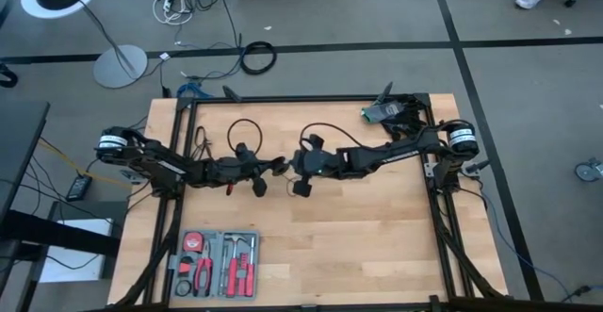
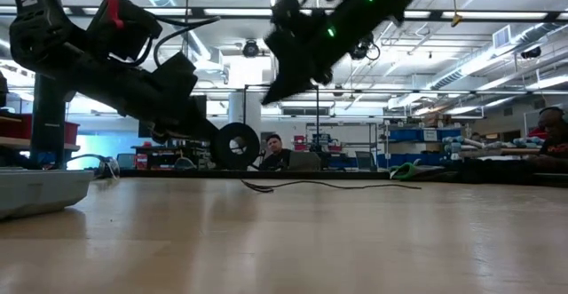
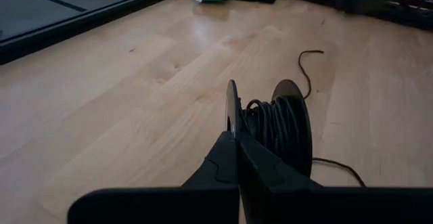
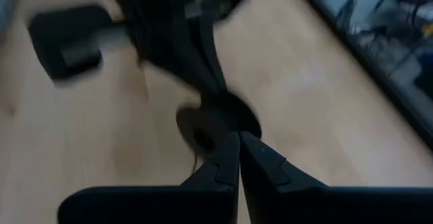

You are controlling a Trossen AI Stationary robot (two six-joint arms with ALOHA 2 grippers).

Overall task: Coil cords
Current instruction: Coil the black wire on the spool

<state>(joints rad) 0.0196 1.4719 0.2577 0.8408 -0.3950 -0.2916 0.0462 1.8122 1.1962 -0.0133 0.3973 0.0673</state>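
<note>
- The left end effector [image 3: 237,139] is pinching shut on one side of the black spool [image 3: 274,126], holding it up over the middle of the worktop [image 1: 377,227].
- Most of the cord [image 3: 274,122] is sitting wound around the spool already.
- A loose tail [image 3: 306,68] is lying on the worktop and needs winding.
- The right end effector [image 4: 238,143] is hanging close by, above the spool, with its fingers shut and holding nothing I can see.
</note>
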